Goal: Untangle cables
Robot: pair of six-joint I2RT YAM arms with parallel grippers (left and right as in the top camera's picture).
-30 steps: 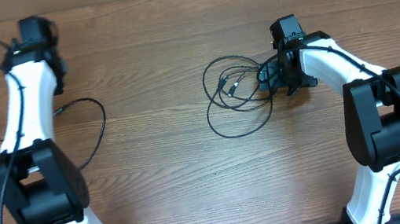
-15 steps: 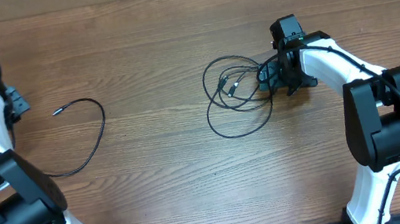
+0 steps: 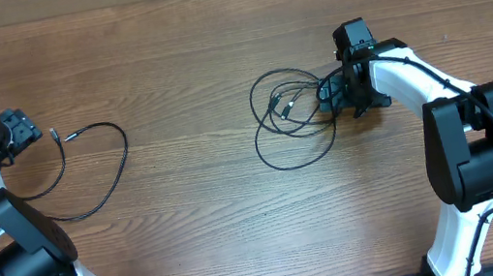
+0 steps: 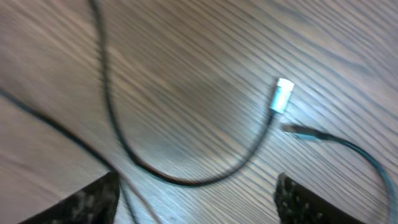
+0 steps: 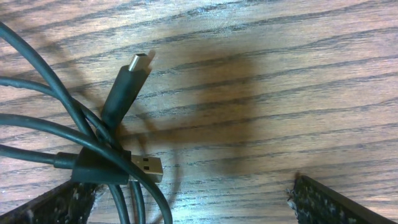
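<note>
Your left fingers [image 4: 93,200] spring apart, releasing one cable [image 3: 104,164] near the bench's [image 3: 221,230] left edge; right fingers [image 5: 336,202] stay spread beside the tangle [image 3: 291,121].

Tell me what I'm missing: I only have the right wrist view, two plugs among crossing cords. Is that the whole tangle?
Observer: No. Overhead, the tangled cables form several loops on the table; the right pincer sits at their right edge.
Operator: Any cord elsewhere?
Observer: Yes, a separate cable curves across the left side, apart from the bundle.
Operator: Is the left pincer holding it?
Observer: No; the left wrist view shows the left pincer open above it, a silver plug tip lying free.
</note>
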